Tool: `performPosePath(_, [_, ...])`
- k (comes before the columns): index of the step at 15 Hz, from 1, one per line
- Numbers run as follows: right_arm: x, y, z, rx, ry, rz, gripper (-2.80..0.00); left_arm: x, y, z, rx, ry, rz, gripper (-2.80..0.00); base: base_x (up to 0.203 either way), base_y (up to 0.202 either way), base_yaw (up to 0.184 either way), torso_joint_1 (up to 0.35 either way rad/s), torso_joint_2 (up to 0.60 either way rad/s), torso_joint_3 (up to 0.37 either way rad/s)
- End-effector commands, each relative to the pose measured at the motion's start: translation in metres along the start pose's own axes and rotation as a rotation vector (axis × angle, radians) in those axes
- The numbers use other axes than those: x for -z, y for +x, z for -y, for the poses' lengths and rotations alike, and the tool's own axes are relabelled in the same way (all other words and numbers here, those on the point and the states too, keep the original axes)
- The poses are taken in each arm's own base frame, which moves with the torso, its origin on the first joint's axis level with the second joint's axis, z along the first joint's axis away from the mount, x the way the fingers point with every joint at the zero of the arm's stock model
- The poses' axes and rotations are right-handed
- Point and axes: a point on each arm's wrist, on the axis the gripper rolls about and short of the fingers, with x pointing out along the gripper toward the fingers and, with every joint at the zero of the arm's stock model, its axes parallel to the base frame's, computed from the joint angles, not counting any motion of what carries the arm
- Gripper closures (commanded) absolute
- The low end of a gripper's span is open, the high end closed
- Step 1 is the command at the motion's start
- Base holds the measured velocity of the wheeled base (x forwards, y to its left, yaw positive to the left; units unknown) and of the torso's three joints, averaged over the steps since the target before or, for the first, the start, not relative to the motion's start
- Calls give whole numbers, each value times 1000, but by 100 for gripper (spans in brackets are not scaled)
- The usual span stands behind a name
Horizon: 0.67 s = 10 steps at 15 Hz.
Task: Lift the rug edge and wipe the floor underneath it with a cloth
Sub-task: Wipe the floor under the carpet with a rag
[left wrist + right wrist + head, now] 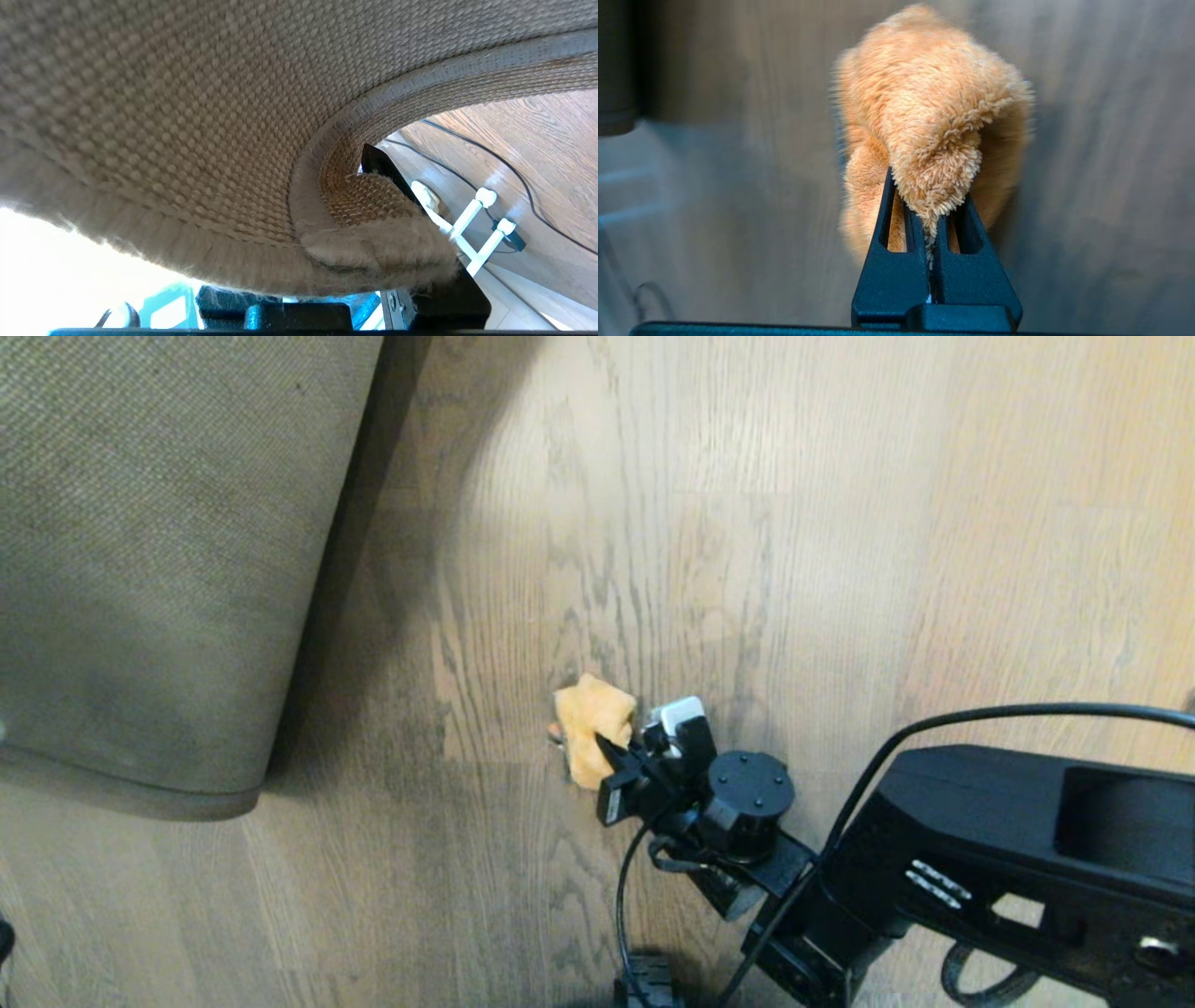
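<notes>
Cloth (924,116) fluffy, orange-yellow, bunched, pinched in right gripper (931,219).

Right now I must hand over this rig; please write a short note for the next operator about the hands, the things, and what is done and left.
Left hand: clamped on the rug edge, holding it up so the woven backing faces the head camera.
Right hand: shut on the cloth, low over the floor, to the right of the lifted rug.
Done: rug edge lifted, cloth picked up.
Left: whether any wiping is done cannot be told; bring the cloth under the raised edge, wipe there, then lower the rug.
</notes>
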Motion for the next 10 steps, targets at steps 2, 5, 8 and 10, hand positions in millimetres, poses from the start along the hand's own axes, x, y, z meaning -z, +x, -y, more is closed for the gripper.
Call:
performPosePath(2, [-16,11,40,94,4,96,0,0,0,0,0,7,-4,0,0,0,0,0,0,0])
performPosePath(5, [-32,13,92,218,-12,140,0,1,0,2,3,14,-4,0,0,0,0,0,0,0])
performPosePath(8, [-52,6,126,296,-26,183,0,2,-1,4,7,17,-2,0,0,0,0,0,0,0])
performPosePath(10, [-55,6,126,296,-27,191,0,2,-1,5,9,17,1,0,0,0,0,0,0,0])
